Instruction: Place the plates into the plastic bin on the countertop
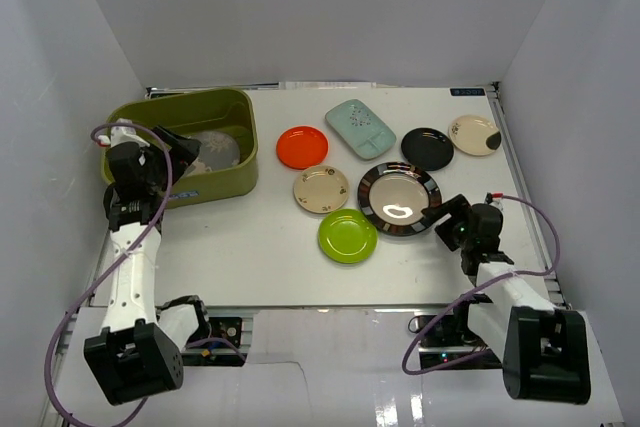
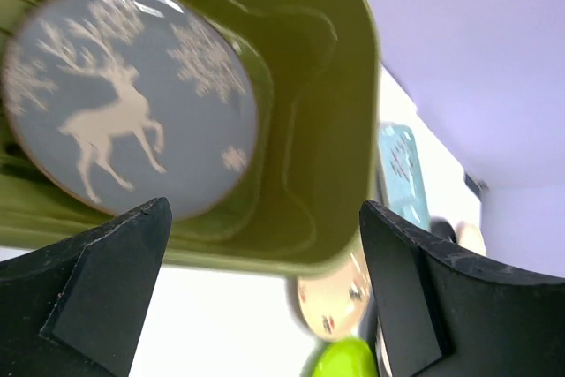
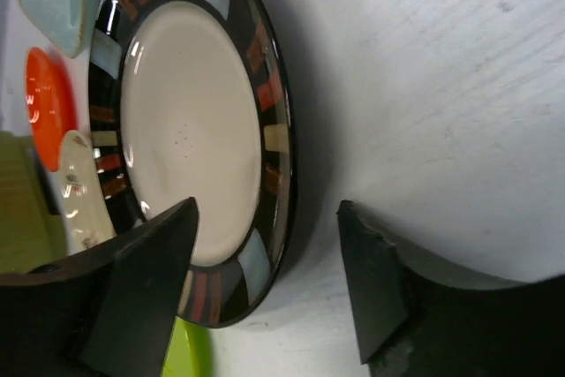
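The olive-green plastic bin (image 1: 249, 154) stands at the back left of the white countertop (image 1: 260, 257). A grey plate with a white deer (image 2: 124, 103) lies flat on its floor (image 1: 215, 150). My left gripper (image 1: 186, 153) is open and empty above the bin; the wrist view shows the bin's wall (image 2: 327, 130) between its fingertips (image 2: 265, 209). My right gripper (image 1: 447, 219) is open at the right edge of the large dark-rimmed plate (image 1: 399, 198). In the right wrist view one finger is over that plate (image 3: 185, 130) and the other over the table, the gripper (image 3: 267, 209) astride the rim.
On the table lie an orange plate (image 1: 302, 147), a pale mint plate (image 1: 359, 128), a black plate (image 1: 427, 148), a cream plate (image 1: 473, 134) at the back right, another cream plate (image 1: 321, 189) and a lime green plate (image 1: 347, 236). White walls enclose the table.
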`<action>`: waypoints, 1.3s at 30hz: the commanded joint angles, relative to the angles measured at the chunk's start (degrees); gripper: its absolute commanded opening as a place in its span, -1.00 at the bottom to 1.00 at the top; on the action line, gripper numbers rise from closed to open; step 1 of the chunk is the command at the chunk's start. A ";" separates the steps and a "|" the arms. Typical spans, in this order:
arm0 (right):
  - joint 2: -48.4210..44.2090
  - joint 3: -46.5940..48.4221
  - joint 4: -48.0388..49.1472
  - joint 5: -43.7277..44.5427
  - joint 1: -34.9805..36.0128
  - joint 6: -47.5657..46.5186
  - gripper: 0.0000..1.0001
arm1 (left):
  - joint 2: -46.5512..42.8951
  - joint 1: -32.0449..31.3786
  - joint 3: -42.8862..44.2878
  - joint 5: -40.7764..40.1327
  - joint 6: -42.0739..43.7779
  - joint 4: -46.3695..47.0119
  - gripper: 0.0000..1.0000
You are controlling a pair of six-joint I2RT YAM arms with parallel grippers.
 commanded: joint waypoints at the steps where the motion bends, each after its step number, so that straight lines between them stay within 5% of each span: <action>1: 7.25 -4.30 12.23 -8.38 -0.85 6.10 0.36 | -5.24 -3.31 0.59 8.17 0.42 1.10 0.96; 5: 11.84 -6.85 21.55 -10.06 -1.47 11.29 -0.75 | -7.01 -17.85 1.83 17.21 2.17 -0.82 0.96; 6: 10.79 -7.56 21.66 -9.62 -1.55 12.16 -0.83 | -6.31 -20.17 1.91 18.72 2.44 -1.61 0.96; 11: -6.58 -11.61 12.12 -5.94 -1.73 11.74 -0.84 | -2.27 -35.82 -1.68 19.89 2.44 -2.15 0.96; 14: -27.11 -6.26 -1.95 -4.96 -1.73 7.62 -0.85 | 2.30 -43.89 -2.65 15.40 2.62 -0.40 0.96; 16: -32.09 -1.51 -7.40 -6.01 -1.73 5.68 -0.84 | 5.89 -46.29 -3.35 15.30 1.48 2.93 0.96; 21: -33.96 5.70 -10.34 -16.02 -1.64 5.31 -0.85 | 13.55 -48.50 -3.45 17.24 -2.65 15.05 0.96; 29: -28.69 5.10 7.58 -33.33 -1.64 16.56 -0.84 | 24.97 -48.50 -2.04 17.95 -4.59 26.14 0.95; 33: -27.19 5.62 9.53 -36.25 -1.64 17.18 -0.84 | 27.53 -48.50 -2.39 19.17 -7.22 32.03 0.69; 37: -26.84 4.83 10.58 -38.09 -1.64 17.53 -0.85 | 28.50 -48.59 -2.22 19.17 -9.33 35.20 -0.11; 39: -26.23 4.05 11.55 -39.41 -1.64 18.24 -0.84 | 28.50 -48.50 -2.04 19.52 -9.95 36.26 -0.30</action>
